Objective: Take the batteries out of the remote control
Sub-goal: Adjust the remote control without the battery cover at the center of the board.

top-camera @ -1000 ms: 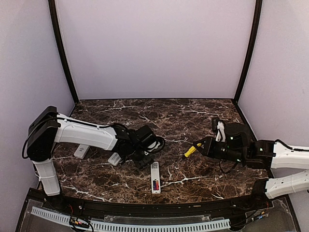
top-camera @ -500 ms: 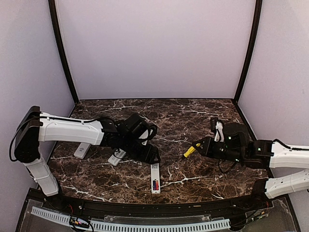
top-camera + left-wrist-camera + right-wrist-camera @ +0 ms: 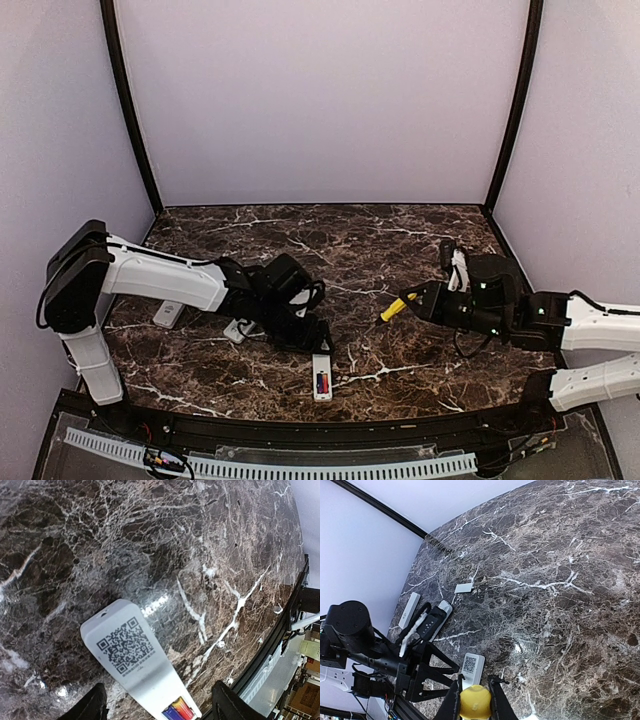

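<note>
White slim plastic remote point(image 3: 322, 366) lies back-up at lower centre of the top view, on the dark marble table point(image 3: 400, 240). Red and blue cylindrical batteries point(image 3: 321, 383) sit in its open compartment. Left gripper point(image 3: 318, 340) straddles its far end, jaws wide, gripping nothing. Right gripper point(image 3: 408, 302), centre right, pinches a yellow-handled screwdriver point(image 3: 392, 311).

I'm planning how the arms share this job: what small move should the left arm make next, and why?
Probably lower the left tool and close it across the remote to pin it. It hangs open astride the remote, whose batteries lie exposed. The right tool, shut on the screwdriver, could then pry them out.
</note>
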Controlling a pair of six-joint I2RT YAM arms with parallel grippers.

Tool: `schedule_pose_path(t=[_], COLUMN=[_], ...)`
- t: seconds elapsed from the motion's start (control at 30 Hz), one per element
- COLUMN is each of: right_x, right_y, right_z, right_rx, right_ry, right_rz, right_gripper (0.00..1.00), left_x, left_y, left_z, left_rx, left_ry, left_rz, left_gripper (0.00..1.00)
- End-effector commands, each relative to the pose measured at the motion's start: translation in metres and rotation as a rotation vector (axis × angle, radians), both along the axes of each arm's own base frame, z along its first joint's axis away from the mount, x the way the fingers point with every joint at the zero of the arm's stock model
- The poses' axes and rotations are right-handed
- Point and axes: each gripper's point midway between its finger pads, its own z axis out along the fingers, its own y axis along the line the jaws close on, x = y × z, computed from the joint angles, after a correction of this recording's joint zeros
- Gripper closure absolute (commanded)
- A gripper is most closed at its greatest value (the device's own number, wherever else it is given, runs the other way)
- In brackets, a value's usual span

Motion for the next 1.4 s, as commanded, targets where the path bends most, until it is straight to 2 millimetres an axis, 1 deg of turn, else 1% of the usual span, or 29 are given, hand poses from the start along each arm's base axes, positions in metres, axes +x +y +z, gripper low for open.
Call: schedule_pose_path(t=[0.0,0.2,0.33,0.43,0.57,0.67,0.7,0.73,0.77,0.8,0.83,0.87,0.9,1.0,1.03,1.07,1.1,1.13,1.2,1.23,1.27,1.3,1.33,1.37], right_x=[0.003,0.003,0.004,0.004,0.005,0.004,0.004,0.003,0.003,0.002,0.002,0.001,0.0,-0.001,-0.001,-0.001,-0.001,0.0,-0.001,-0.001,-0.002,-0.003,-0.005,-0.007], right_y=[-0.004,-0.004,-0.004,-0.004,-0.006,-0.009,-0.011,-0.012,-0.014,-0.015,-0.017,-0.018,-0.018,-0.015,-0.013,-0.01,-0.007,-0.003,0.008,0.015,0.021,0.027,0.033,0.039], right_z=[0.006,0.006,0.005,0.007,0.008,0.009,0.009,0.008,0.008,0.008,0.006,0.005,0.005,0.005,0.004,0.004,0.004,0.003,0.003,0.002,0.001,0.0,-0.001,-0.004], right_rx=[0.035,0.043,0.043,0.045,0.042,0.039,0.037,0.035,0.033,0.033,0.031,0.031,0.032,0.025,0.02,0.017,0.012,0.008,0.004,-0.006,-0.012,-0.022,-0.033,-0.045], right_ry=[-0.02,-0.021,-0.021,-0.026,-0.025,-0.026,-0.024,-0.022,-0.021,-0.019,-0.016,-0.013,-0.012,-0.011,-0.011,-0.012,-0.009,-0.009,-0.01,-0.009,-0.008,-0.008,-0.006,-0.003], right_rz=[-0.024,-0.027,-0.029,-0.031,-0.04,-0.048,-0.051,-0.054,-0.058,-0.061,-0.065,-0.066,-0.064,-0.044,-0.033,-0.02,-0.011,-0.001,0.033,0.048,0.063,0.077,0.092,0.105], right_gripper=[1.0,1.0,1.0,1.0,1.0,1.0,1.0,1.0,1.0,1.0,1.0,1.0,1.0,1.0,1.0,1.0,1.0,1.0,1.0,1.0,1.0,1.0,1.0,1.0], left_x=[-0.006,-0.007,-0.008,-0.006,-0.012,-0.017,-0.016,-0.014,-0.011,-0.004,-0.002,0.004,0.004,0.01,0.01,0.009,0.007,0.004,-0.001,-0.002,-0.006,-0.008,-0.012,-0.016], left_y=[-0.004,-0.011,-0.026,-0.038,-0.055,-0.064,-0.065,-0.063,-0.062,-0.058,-0.054,-0.05,-0.043,-0.02,-0.015,-0.004,0.001,0.011,0.023,0.026,0.033,0.035,0.04,0.04], left_z=[-0.009,-0.013,-0.004,-0.001,-0.001,0.002,0.004,0.003,0.006,0.007,0.007,0.014,0.012,0.024,0.024,0.026,0.026,0.024,0.018,0.016,0.011,0.011,0.005,0.003], left_rx=[0.0,-0.01,-0.086,-0.122,-0.177,-0.223,-0.229,-0.213,-0.205,-0.172,-0.154,-0.134,-0.116,-0.062,-0.049,-0.029,-0.02,0.0,0.019,0.025,0.038,0.048,0.066,0.085], left_ry=[0.033,0.042,0.014,-0.022,-0.024,-0.024,-0.044,-0.059,-0.092,-0.136,-0.157,-0.211,-0.227,-0.335,-0.351,-0.38,-0.39,-0.404,-0.406,-0.41,-0.403,-0.416,-0.415,-0.434], left_rz=[-0.027,-0.065,-0.135,-0.22,-0.35,-0.416,-0.432,-0.433,-0.441,-0.433,-0.429,-0.421,-0.418,-0.398,-0.396,-0.395,-0.397,-0.4,-0.399,-0.396,-0.391,-0.389,-0.395,-0.403], left_gripper=[0.29,0.3,0.3,0.3,0.31,0.33,0.33,0.33,0.33,0.33,0.33,0.32,0.31,0.27,0.26,0.25,0.25,0.24,0.24,0.24,0.24,0.24,0.24,0.24])
